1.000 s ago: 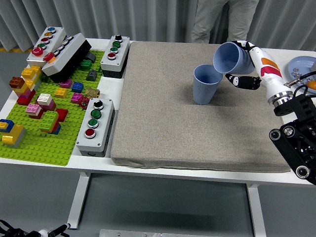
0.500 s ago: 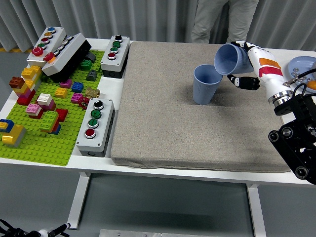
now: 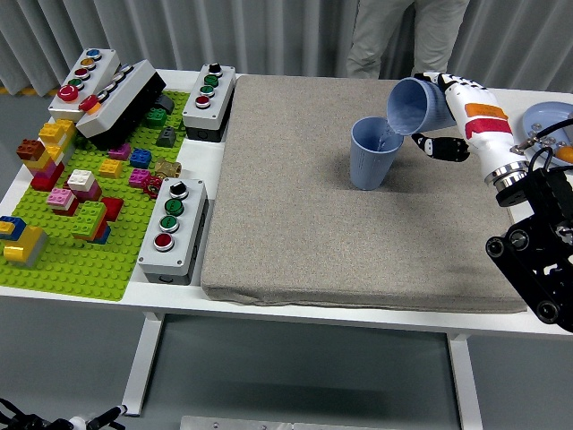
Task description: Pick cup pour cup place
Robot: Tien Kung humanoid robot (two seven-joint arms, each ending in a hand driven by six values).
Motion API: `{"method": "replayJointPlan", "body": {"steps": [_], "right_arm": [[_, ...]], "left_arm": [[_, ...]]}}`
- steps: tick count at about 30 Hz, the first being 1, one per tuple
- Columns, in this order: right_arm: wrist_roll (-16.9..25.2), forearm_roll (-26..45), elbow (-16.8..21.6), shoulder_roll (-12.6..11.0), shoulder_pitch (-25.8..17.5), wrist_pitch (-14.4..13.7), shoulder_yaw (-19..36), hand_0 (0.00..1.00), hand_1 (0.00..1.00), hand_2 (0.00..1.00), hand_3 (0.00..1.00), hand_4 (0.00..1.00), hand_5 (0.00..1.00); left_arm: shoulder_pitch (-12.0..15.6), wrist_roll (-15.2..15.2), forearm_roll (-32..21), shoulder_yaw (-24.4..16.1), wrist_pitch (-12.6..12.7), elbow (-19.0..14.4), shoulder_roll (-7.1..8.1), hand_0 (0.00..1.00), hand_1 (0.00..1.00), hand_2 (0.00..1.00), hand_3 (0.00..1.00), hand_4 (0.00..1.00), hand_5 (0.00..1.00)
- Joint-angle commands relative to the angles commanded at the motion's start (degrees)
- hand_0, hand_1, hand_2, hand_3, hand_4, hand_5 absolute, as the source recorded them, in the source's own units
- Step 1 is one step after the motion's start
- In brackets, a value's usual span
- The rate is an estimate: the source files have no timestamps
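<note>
A blue cup (image 3: 370, 157) stands upright on the grey mat (image 3: 295, 224), right of its middle. My right hand (image 3: 440, 112) is shut on a second blue cup (image 3: 414, 104) and holds it tilted on its side, mouth down-left, just above the standing cup's right rim. The held cup's lip hangs over the standing cup's opening. My left arm is mostly out of view.
A green brick plate (image 3: 63, 260) with several loose bricks lies at the left. Button boxes (image 3: 174, 228) (image 3: 209, 101) stand beside the mat's left edge. A blue plate (image 3: 546, 116) sits at the far right. A person (image 3: 403, 36) stands behind the table.
My right hand has tipped the held cup a little further over, and its mouth has dropped slightly toward the standing cup. The standing cup has not moved.
</note>
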Motion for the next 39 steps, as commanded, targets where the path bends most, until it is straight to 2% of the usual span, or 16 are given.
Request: {"method": "replayJointPlan", "body": {"steps": [12, 18, 26, 39], "right_arm": [[-0.82, -0.35, 0.33, -1.74, 1.86, 0.11, -3.48, 0.765, 0.647, 0.523, 0.577, 0.686, 0.095], [-1.34, -1.07, 0.53, -2.62, 2.62, -1.12, -5.54, 0.765, 0.648, 0.523, 0.576, 0.686, 0.095], [-2.37, -1.51, -0.29, -2.66, 3.2, -2.11, -7.06, 0.766, 0.648, 0.524, 0.576, 0.684, 0.095], [-3.24, -2.28, -0.24, -2.85, 4.02, -2.14, -8.93, 0.767, 0.649, 0.524, 0.578, 0.683, 0.093]], "left_arm": [[-0.24, -0.02, 0.21, -0.32, 0.0, 0.0, 0.08, 0.842, 0.845, 0.876, 0.78, 0.592, 0.998], [-0.23, 0.0, 0.2, -0.43, 0.0, 0.0, 0.1, 0.842, 0.844, 0.876, 0.78, 0.592, 0.998], [-0.2, 0.07, 0.38, -0.59, -0.04, 0.0, 0.11, 0.843, 0.845, 0.876, 0.78, 0.593, 0.998], [0.12, 0.14, 0.39, -0.69, -0.04, 0.0, 0.24, 0.843, 0.844, 0.876, 0.78, 0.592, 0.998]]}}
